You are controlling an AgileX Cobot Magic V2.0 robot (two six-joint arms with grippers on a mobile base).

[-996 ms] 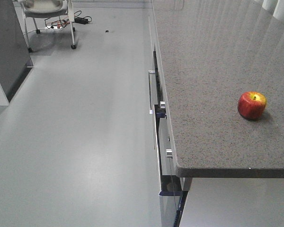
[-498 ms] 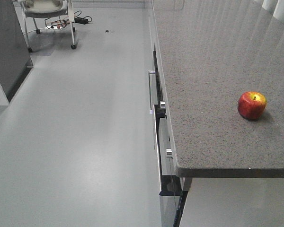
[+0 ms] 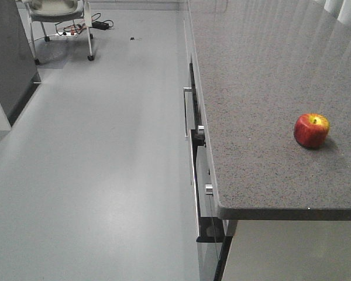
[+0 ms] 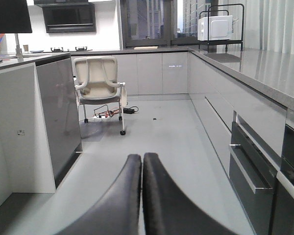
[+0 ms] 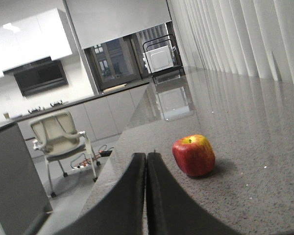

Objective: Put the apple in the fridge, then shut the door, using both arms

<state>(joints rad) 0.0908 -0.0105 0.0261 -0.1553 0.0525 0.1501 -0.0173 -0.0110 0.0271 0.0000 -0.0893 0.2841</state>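
Note:
The red apple point(image 3: 311, 130) with a yellow patch at its stem sits on the grey speckled counter point(image 3: 257, 76), near the right side and back from the front edge. In the right wrist view the apple point(image 5: 194, 155) rests just right of and slightly beyond my right gripper point(image 5: 146, 154), which is shut with nothing in it and apart from the fruit. My left gripper point(image 4: 142, 156) is also shut and empty, hanging over the grey floor. The fridge and its door are out of view. Neither gripper shows in the front view.
Drawers with metal handles point(image 3: 193, 123) run along the counter's left face; one low drawer point(image 3: 210, 237) stands slightly out. A dark grey and white cabinet point(image 4: 59, 122) stands at the left. A wheeled chair point(image 4: 98, 81) with floor cables is beyond, and a microwave point(image 4: 214, 28) at the far counter.

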